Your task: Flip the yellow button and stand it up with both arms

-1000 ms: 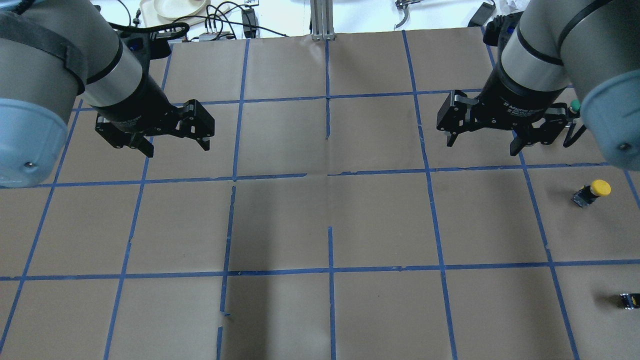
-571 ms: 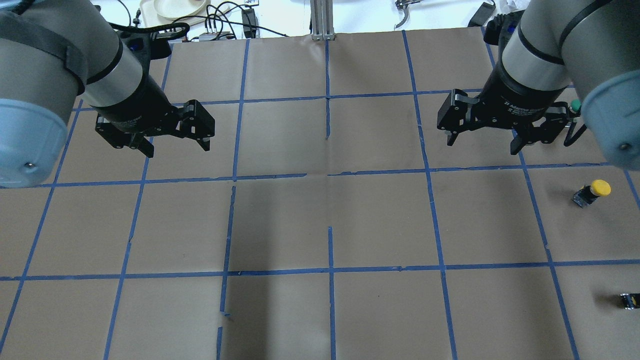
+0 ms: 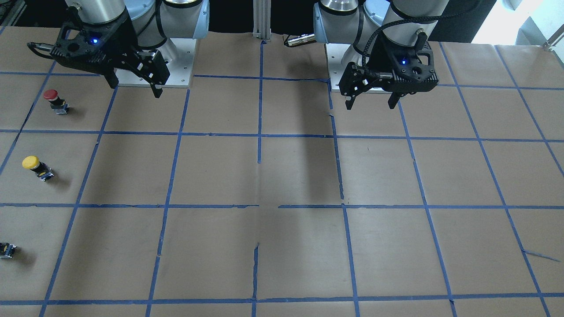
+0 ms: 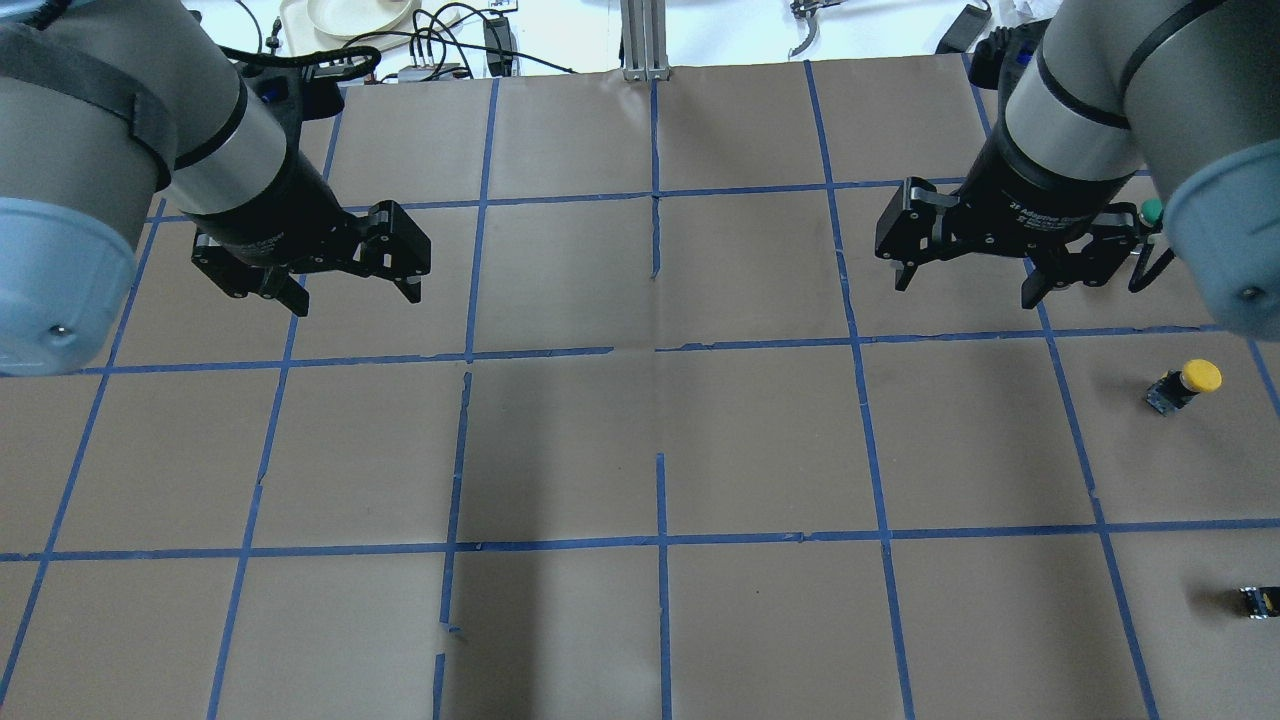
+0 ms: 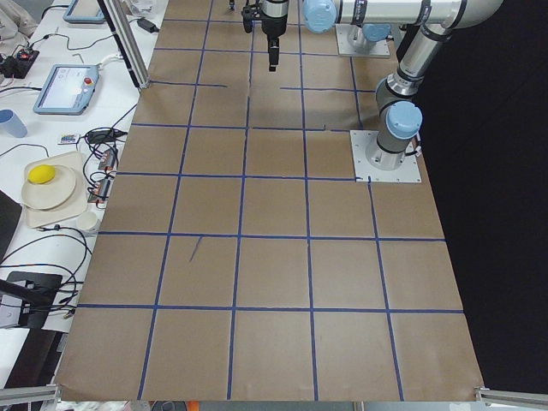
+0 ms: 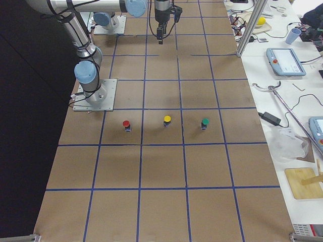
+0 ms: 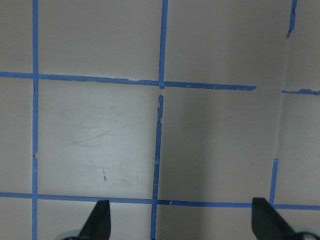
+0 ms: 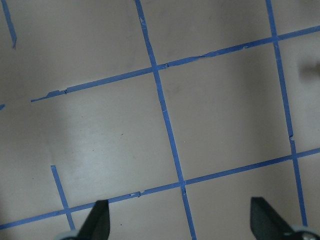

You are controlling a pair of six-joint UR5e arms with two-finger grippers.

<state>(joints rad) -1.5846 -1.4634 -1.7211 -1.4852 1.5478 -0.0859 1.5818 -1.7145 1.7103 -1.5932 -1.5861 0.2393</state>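
The yellow button (image 4: 1186, 384) stands cap up on the brown paper at the table's right side. It also shows in the front view (image 3: 37, 167) and the right side view (image 6: 167, 121). My right gripper (image 4: 965, 292) hangs open and empty above the table, to the left of the button and farther back, well apart from it. It also shows in the front view (image 3: 135, 88) and its wrist view (image 8: 180, 222). My left gripper (image 4: 357, 298) hangs open and empty over the left half, seen also from the front (image 3: 369, 105) and the wrist (image 7: 182, 222).
A red-capped button (image 3: 55, 100) and a green-capped button (image 4: 1152, 210) stand in line with the yellow one. The red-capped button's body shows at the right edge, its cap out of view. Blue tape lines grid the paper. Cables and a plate (image 4: 345, 15) lie beyond the far edge.
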